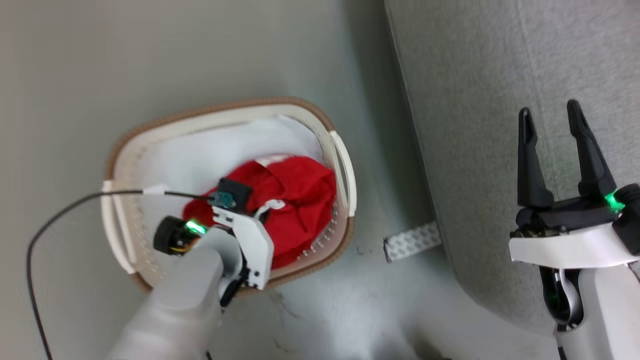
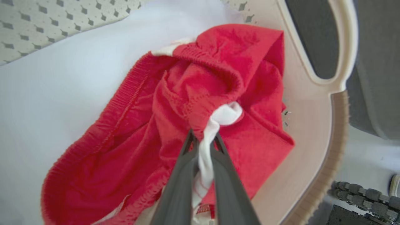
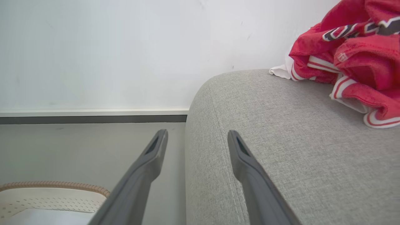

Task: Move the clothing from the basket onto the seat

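One crumpled red garment [image 2: 131, 131], white-trimmed, rib-waisted, inside cream basket [image 2: 315, 125]

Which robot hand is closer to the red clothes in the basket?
The left. The left gripper is down inside the basket, pinching the red clothes. The right gripper is open over the grey seat, off to the side of the basket.

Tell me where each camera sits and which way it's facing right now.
Head: on the head, looking down at basket, red garment and seat; shows left arm, open right gripper.
Left wrist: looks along left gripper into the basket, shut on the red garment.
Right wrist: looks along the right gripper across the seat toward a striped garment.
Shared: all three catch the basket.
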Robot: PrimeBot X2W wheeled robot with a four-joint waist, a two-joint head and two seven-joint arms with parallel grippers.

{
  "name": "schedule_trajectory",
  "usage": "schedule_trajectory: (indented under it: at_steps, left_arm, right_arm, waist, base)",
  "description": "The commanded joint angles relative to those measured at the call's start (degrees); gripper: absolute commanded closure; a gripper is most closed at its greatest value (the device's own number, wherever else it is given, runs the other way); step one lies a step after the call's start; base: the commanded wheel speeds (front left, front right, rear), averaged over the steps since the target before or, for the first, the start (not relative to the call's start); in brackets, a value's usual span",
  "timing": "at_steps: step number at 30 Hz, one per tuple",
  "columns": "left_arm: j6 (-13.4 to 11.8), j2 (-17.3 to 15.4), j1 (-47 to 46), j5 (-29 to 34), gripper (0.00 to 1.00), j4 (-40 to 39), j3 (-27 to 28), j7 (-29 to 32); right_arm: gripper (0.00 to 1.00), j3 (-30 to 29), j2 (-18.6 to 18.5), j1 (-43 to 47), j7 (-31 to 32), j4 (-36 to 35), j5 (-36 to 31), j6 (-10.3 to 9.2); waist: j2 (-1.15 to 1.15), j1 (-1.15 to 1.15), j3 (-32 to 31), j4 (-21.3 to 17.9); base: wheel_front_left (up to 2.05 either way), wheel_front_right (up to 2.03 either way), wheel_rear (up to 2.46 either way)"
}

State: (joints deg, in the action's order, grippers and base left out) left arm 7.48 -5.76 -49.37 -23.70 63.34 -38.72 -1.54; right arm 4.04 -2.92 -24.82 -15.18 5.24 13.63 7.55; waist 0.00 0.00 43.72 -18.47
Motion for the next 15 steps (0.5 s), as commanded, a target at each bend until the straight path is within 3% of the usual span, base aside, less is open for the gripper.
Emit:
schedule_trajectory:
  at_steps: [1, 15]
  left_arm:
    - [0.0, -0.1, 0.8, -1.0, 1.00, -0.4, -0.1, -0.4]
    - [0.0, 0.0, 8.6, -10.5, 1.00, -10.0, -4.3, -7.5]
  right_arm:
    - [0.00, -0.1, 0.0, 0.8, 0.1, 0.3, -0.2, -0.13]
    - [0.00, -0.5, 0.0, 8.5, 0.1, 5.8, -3.1, -0.13]
  waist:
    - [0.00, 0.00, -3.0, 1.6]
    - [0.00, 0.00, -24.9, 8.5]
  base:
    - [0.00, 0.00, 0.00]
    - [0.00, 0.00, 0.00]
